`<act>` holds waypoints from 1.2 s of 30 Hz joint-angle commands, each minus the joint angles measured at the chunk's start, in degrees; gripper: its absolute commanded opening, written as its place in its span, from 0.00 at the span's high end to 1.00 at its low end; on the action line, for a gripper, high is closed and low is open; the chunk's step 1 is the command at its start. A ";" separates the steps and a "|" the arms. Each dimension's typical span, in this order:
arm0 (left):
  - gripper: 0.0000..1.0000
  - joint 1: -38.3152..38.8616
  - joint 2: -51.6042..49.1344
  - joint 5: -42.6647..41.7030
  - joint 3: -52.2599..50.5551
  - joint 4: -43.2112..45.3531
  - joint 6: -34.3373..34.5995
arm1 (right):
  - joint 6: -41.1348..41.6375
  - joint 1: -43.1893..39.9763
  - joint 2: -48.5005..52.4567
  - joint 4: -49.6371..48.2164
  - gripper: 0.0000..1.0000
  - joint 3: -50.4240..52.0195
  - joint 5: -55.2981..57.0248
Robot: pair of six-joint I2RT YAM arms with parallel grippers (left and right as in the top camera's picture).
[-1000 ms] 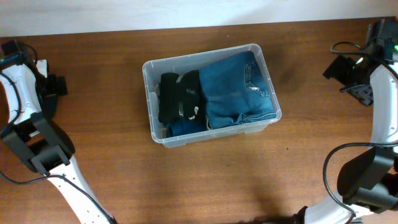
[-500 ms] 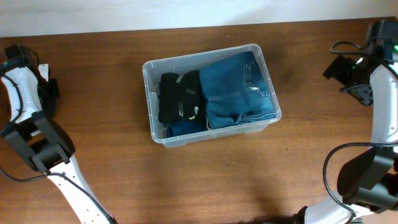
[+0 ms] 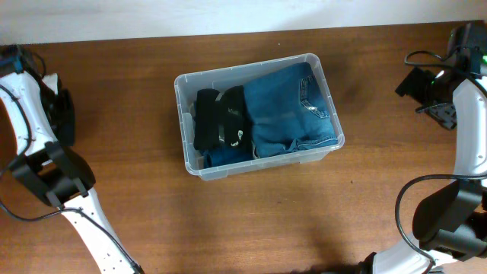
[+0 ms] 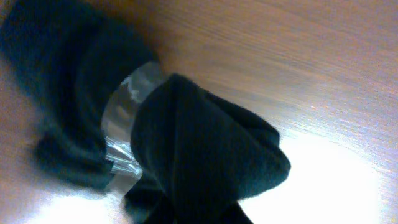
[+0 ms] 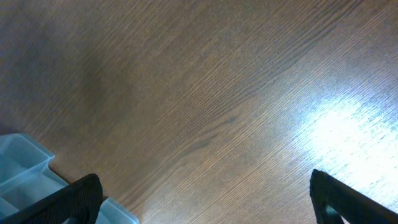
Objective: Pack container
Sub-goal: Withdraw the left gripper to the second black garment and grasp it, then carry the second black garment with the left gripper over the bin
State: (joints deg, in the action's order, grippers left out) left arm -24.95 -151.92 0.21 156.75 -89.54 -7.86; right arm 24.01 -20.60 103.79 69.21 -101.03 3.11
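The large clear plastic rectangular container (image 3: 332,144) stands at the middle of the overhead frame, a little above centre, on the brown wooden table (image 3: 137,198). Inside it, the folded blue denim jeans (image 3: 293,110) fill the right part, and a black folded garment (image 3: 221,118) lies beside them in the left part, over some more blue cloth. The container looks nearly full, so I judge the packing to be mostly done.

The right gripper (image 5: 205,202) is at the far right edge of the overhead frame, well apart from the container. Its fingers are spread wide with only bare wood between them.

The left gripper (image 3: 62,120) is at the far left edge, also well apart. Its wrist view is filled by a dark soft bundle (image 4: 205,162) with a shiny clear band (image 4: 127,118). The fingers are clenched on it. If this is one more garment, bringing it to the container is probably what is left.
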 commanded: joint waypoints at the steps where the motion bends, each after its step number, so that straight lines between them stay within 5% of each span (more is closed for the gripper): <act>1: 0.99 3.04 0.87 -9.94 15.21 -5.86 1.14 | 0.42 -0.07 0.09 0.02 0.01 -0.15 0.48; 4: 0.99 5.97 1.79 -13.05 23.21 -6.99 0.42 | 0.42 -0.07 0.09 0.02 0.01 -0.15 0.50; 11: 0.99 17.38 8.61 -14.23 23.04 -7.17 -10.80 | 0.42 -0.07 0.09 0.02 0.02 -0.15 0.50; 20: 0.99 36.09 10.34 -4.35 23.02 -7.17 -24.85 | 0.42 -0.07 0.09 0.02 0.01 -0.15 0.50; 26: 0.99 46.34 11.98 8.09 22.91 -7.17 -23.30 | 0.44 -0.07 0.09 0.02 0.01 -0.15 0.48; 36: 0.99 50.77 23.15 8.79 19.65 -7.17 -22.03 | 0.42 -0.07 0.09 0.02 0.01 -0.15 0.48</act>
State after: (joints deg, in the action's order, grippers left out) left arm 26.09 -136.18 7.64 178.14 -96.68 -29.76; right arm 23.99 -20.60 103.79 69.21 -101.03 3.11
